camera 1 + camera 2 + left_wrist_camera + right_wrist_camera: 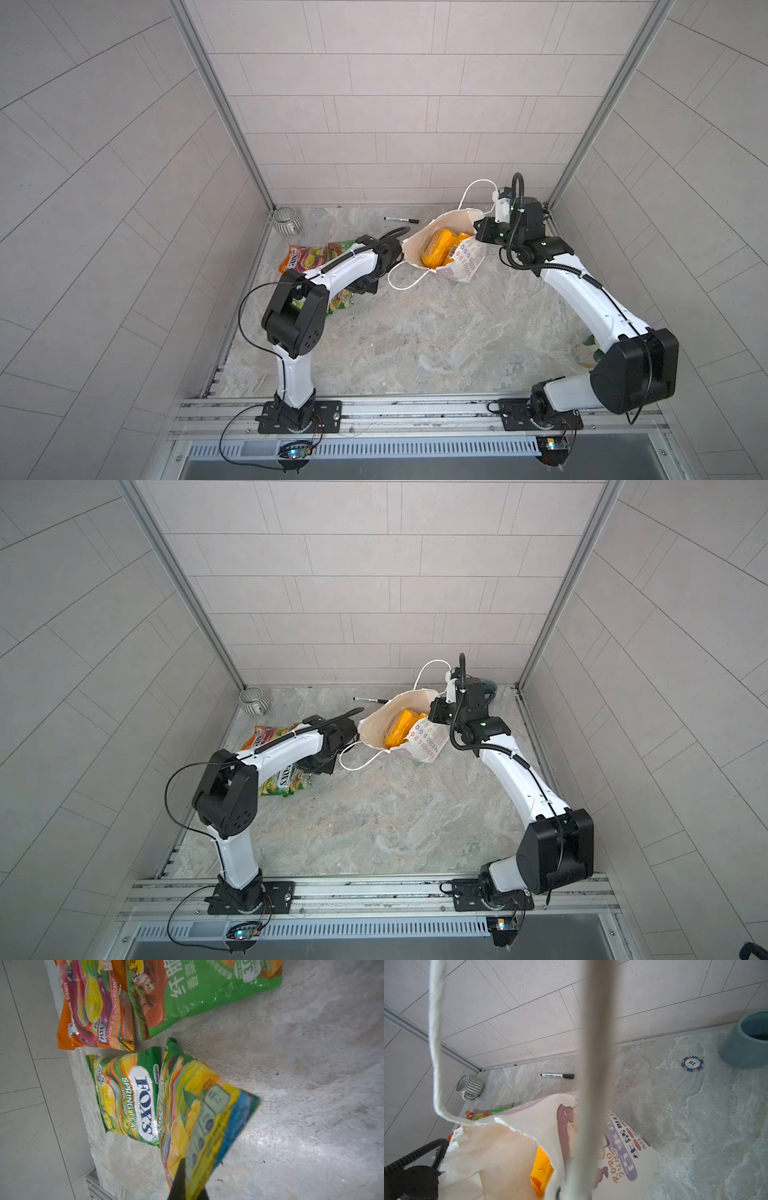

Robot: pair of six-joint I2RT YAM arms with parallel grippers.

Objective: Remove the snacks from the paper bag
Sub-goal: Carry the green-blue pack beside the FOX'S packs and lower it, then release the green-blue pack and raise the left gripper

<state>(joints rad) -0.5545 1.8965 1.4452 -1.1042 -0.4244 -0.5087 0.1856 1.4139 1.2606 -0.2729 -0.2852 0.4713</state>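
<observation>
The white paper bag [455, 259] lies tilted on the table with its mouth open, seen in both top views, and two yellow-orange snacks [436, 248] show inside it. My right gripper [562, 1191] is shut on the bag's paper rim at its right side. My left gripper [187, 1169] is shut on a green-and-yellow snack packet [199, 1109], held just above the table left of the bag. Under it lie a green Fox's packet [128, 1097], an orange-and-magenta packet [93, 1007] and a green packet [207, 991].
A black marker pen [401, 218] lies behind the bag. In the back left corner sits a ribbed grey mug [286, 220]. A blue-grey cup [749, 1041] and a blue poker chip [692, 1063] are at the back right. Walls close in on three sides.
</observation>
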